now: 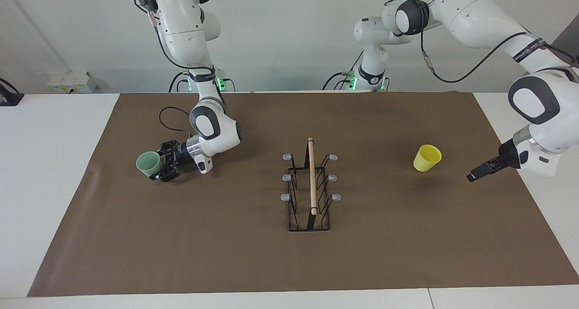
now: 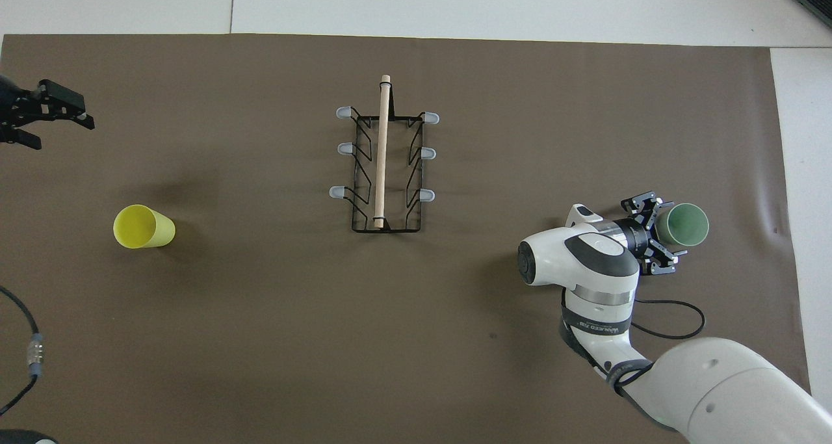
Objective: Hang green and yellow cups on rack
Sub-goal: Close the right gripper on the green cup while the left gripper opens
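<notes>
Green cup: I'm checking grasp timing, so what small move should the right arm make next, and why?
Probably close the right claw on the green cup: its open fingers already straddle the cup's side, and the cup still stands on the table.

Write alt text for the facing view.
The right gripper, open, brackets an upright green cup on a brown mat. The left gripper hovers beside an upright yellow cup; the empty rack stands between the cups.
</notes>
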Controlling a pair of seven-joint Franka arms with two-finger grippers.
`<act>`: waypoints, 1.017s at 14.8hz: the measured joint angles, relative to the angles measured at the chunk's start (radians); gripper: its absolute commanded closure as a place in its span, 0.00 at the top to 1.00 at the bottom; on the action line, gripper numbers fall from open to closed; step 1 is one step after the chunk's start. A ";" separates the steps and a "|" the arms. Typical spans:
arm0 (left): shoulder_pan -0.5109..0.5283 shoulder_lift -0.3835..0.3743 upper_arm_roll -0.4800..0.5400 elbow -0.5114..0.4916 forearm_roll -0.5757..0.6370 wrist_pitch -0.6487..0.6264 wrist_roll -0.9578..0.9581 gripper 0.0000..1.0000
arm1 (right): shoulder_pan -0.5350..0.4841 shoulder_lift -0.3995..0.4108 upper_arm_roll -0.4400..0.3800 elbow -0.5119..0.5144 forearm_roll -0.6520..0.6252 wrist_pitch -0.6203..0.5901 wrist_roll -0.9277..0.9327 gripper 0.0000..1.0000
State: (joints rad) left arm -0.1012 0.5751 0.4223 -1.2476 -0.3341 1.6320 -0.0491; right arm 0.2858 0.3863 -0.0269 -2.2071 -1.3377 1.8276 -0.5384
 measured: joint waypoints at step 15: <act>0.002 -0.163 0.101 -0.426 -0.237 0.136 -0.527 1.00 | 0.041 -0.037 0.007 0.123 0.189 0.017 0.017 0.00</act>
State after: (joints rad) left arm -0.0995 0.4117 0.5238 -1.6734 -0.5709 1.7681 -0.5761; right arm 0.3266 0.3490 -0.0195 -2.0839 -1.1492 1.8450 -0.5209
